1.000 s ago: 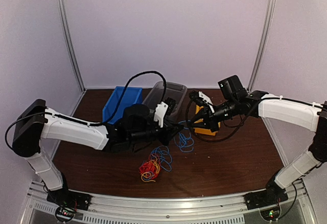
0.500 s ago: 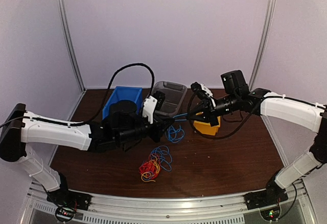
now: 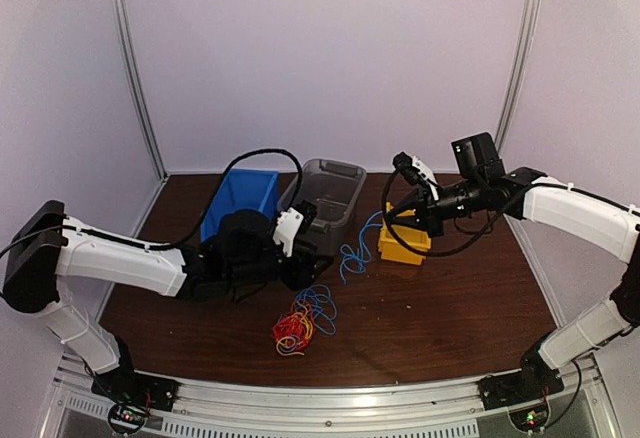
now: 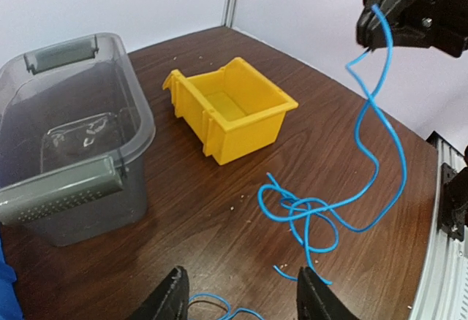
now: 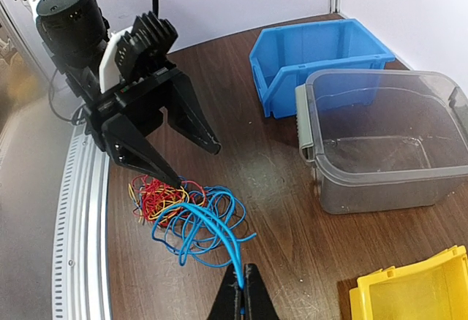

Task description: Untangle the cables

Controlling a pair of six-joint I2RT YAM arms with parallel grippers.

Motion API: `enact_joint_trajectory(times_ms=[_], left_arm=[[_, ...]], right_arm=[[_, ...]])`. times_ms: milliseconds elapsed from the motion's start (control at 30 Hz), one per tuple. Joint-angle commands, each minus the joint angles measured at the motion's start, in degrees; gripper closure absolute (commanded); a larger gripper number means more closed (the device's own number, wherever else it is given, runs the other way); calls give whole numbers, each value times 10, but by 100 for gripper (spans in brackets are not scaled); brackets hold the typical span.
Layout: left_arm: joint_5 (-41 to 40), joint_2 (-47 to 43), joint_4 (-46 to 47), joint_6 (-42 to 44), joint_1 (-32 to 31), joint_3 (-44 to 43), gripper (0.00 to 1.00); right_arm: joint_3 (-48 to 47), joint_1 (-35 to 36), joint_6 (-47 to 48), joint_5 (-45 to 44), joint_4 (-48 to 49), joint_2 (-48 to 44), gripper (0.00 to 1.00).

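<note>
The right gripper (image 5: 242, 283) pinches one thin blue cable (image 4: 303, 206), its loops hanging above the brown wooden table (image 3: 450, 308) beside the yellow plastic bin (image 4: 241, 134). The left gripper (image 4: 241, 298) gapes empty near the red-yellow-blue wire tangle (image 3: 298, 324), seemingly not touching it.

You had a blue cable (image 4: 296, 204), red and yellow cables (image 3: 290, 330), a yellow bin (image 4: 230, 108), a blue bin (image 5: 322, 53), a smoky-grey tub (image 4: 66, 130) and a dark-brown wood-grain desk (image 3: 440, 318).

glossy cables (image 5: 208, 225), plastic bin (image 4: 73, 188) (translucent grey), wood-grain table (image 4: 219, 210)
</note>
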State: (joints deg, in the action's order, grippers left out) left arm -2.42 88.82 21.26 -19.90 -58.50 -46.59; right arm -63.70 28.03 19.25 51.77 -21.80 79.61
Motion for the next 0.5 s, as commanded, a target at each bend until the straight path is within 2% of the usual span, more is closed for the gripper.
enact_joint_trajectory(times_ms=[0, 133, 200, 300, 467], left_arm=[[83, 14, 121, 1, -3, -6, 44], [172, 57, 132, -1, -5, -47, 43], [187, 75, 145, -7, -9, -60, 43], [185, 99, 153, -15, -11, -80, 43], [124, 136, 135, -33, -13, -116, 47]], right_arm=[[-6, 2, 1, -5, -12, -15, 100], [-5, 2, 0, -4, -11, -18, 100], [-5, 2, -1, -4, -11, -21, 100], [-3, 3, -3, -4, -10, -24, 100], [-1, 2, -4, -2, -10, -29, 100]])
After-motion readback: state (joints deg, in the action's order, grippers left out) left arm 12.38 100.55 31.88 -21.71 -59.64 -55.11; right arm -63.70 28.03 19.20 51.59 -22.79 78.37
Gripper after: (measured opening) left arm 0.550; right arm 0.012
